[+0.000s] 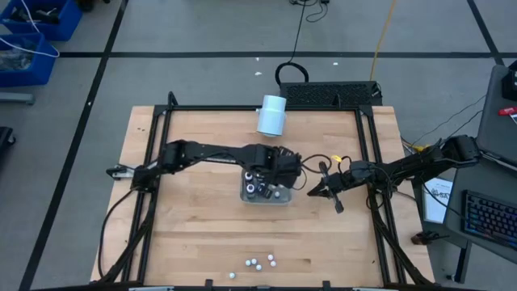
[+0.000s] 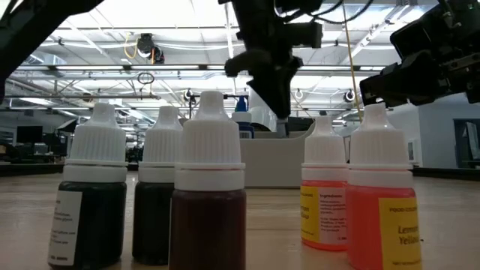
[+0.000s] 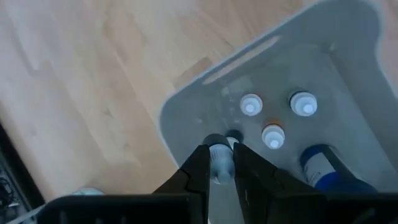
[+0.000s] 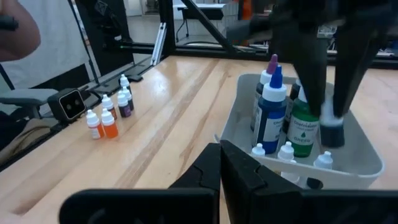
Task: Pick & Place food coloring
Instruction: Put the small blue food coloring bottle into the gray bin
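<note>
The food coloring is a set of small dropper bottles. Several stand in a group (image 1: 258, 263) near the table's front edge, close up in the low view (image 2: 210, 187). Others sit inside the grey tray (image 1: 284, 200) at mid-table: small white-capped ones (image 3: 273, 135) and taller blue (image 4: 272, 115) and green (image 4: 301, 127) ones. My left gripper (image 3: 222, 152) hangs over the tray's inside, shut on a small dark bottle (image 4: 331, 132). My right gripper (image 1: 311, 192) waits shut just right of the tray, fingers level. My left gripper pinches the small dark bottle between its two fingers at its white cap end (image 3: 221, 167). The fingers (image 4: 311, 93) come from above, pointing steeply down. The dark body (image 4: 331, 132) hangs upright below them, over the tray's inside, clear of the other bottles.
A large white cylinder (image 1: 272, 115) lies at the table's far edge. A black metal frame (image 1: 363, 129) borders the wooden top. Bare wood lies between the tray and the front group of bottles.
</note>
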{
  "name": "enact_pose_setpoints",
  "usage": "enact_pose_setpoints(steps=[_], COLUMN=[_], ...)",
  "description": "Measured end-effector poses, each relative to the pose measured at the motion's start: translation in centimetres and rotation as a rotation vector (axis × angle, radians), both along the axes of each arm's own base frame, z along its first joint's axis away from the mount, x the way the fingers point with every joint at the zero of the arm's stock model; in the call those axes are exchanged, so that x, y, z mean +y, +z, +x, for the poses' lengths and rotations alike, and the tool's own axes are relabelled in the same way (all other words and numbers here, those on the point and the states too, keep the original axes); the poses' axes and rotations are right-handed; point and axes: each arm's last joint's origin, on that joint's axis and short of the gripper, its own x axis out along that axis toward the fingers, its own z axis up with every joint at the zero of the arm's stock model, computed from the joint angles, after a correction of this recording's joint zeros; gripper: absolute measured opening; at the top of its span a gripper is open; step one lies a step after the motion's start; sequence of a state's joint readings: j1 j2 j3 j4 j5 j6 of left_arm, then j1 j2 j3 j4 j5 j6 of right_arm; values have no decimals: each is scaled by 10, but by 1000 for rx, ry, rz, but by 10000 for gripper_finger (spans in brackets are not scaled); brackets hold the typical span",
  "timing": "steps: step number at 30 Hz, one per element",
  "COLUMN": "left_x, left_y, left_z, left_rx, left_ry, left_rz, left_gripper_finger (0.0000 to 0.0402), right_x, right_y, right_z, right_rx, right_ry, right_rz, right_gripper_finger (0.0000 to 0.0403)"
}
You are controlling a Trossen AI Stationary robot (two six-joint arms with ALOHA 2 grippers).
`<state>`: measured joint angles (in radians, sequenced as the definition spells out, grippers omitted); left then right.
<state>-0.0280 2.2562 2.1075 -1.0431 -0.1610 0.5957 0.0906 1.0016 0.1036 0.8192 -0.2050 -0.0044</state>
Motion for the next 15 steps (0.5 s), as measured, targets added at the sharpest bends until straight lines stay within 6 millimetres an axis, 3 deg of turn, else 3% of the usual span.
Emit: enact_pose_setpoints(steps=[5,15], left_x=[-7,-16], left_y=[-5,-5], left_z=[3,3], left_rx=[0,1], left_ry=[-37,-87], left_rz=[14,17], left_gripper_finger=[68,53], right_x=[0,0], right_y=[0,0], right_z=[0,0], right_rx=[2,-10], right_ry=[-1,-7], right_rz=[7,-36], right_gripper_finger=[0,0])
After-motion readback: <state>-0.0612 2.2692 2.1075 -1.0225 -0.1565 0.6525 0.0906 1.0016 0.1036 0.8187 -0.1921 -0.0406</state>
